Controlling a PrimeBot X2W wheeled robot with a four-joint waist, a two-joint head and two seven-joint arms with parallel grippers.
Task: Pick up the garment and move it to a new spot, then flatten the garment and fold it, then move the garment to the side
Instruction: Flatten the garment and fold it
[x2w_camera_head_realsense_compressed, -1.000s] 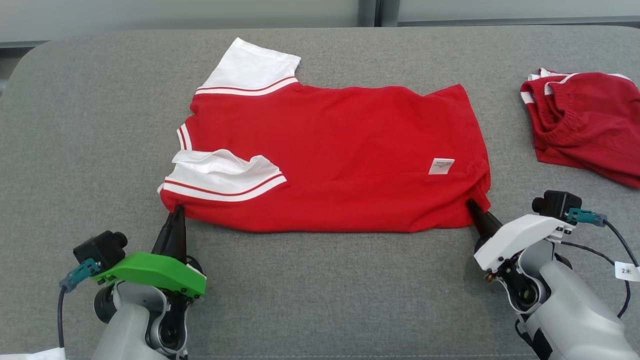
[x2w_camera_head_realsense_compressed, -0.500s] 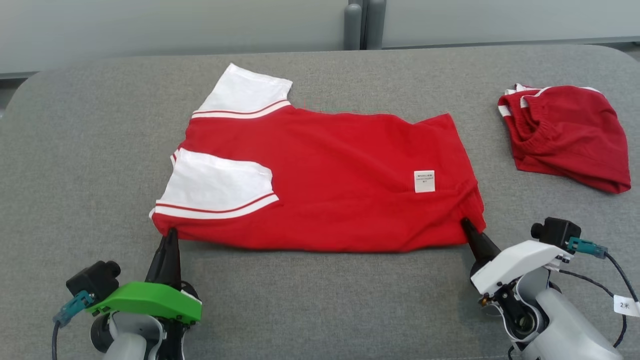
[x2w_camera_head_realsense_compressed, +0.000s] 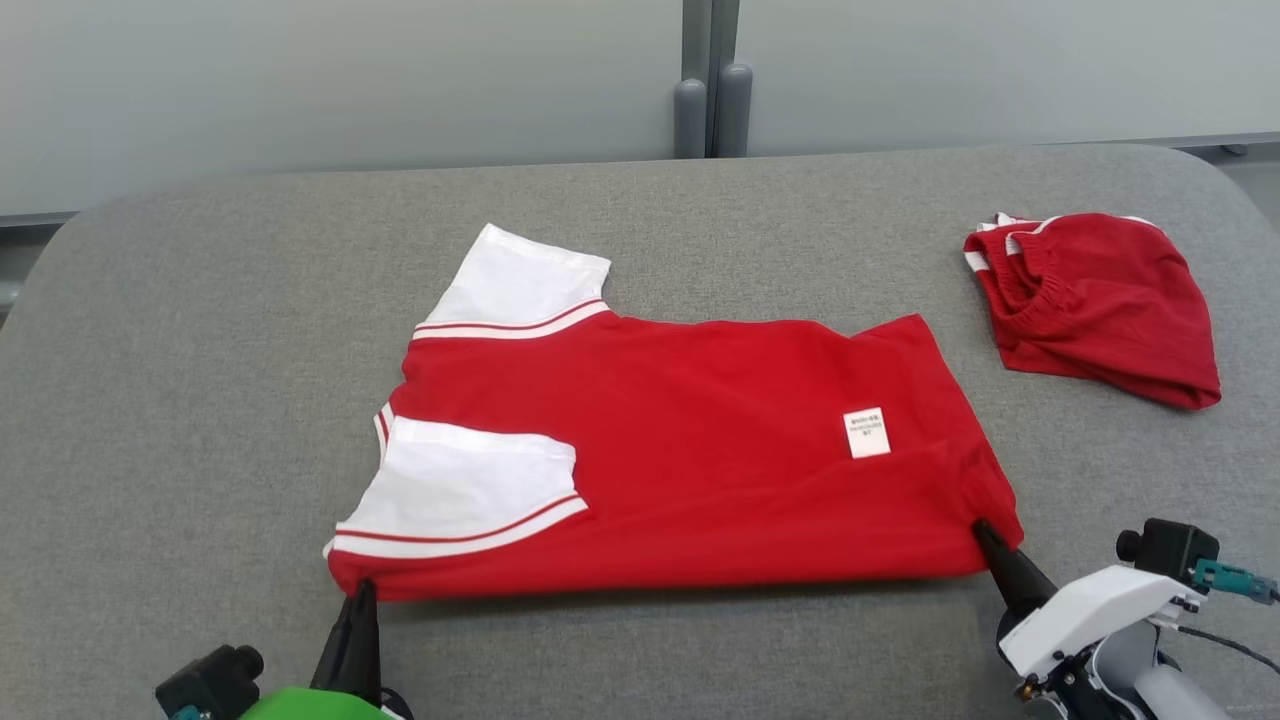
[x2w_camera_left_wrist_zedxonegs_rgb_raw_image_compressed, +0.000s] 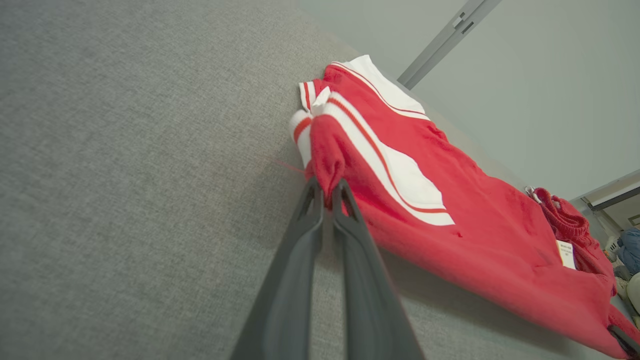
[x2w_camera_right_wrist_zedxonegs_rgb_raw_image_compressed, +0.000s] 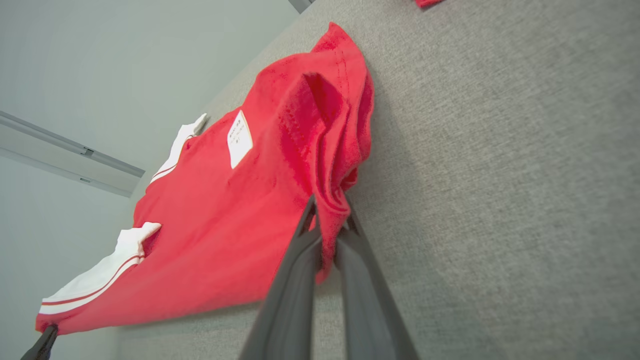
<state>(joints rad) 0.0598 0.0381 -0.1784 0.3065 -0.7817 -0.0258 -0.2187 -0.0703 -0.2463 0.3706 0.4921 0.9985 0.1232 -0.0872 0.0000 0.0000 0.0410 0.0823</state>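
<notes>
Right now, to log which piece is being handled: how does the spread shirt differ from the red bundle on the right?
The shirt lies spread out; the red bundle sits crumpled. The shirt is pinched at its near corners by the left gripper and right gripper; the red bundle lies untouched. Both are red with white trim.

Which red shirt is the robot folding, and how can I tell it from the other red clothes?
Look at the big grey table; the shirt lies spread out in its middle. Unlike the crumpled red bundle at the far right, it has white sleeves with red stripes and a small white label, and the left claw and right claw pinch its two near corners.
</notes>
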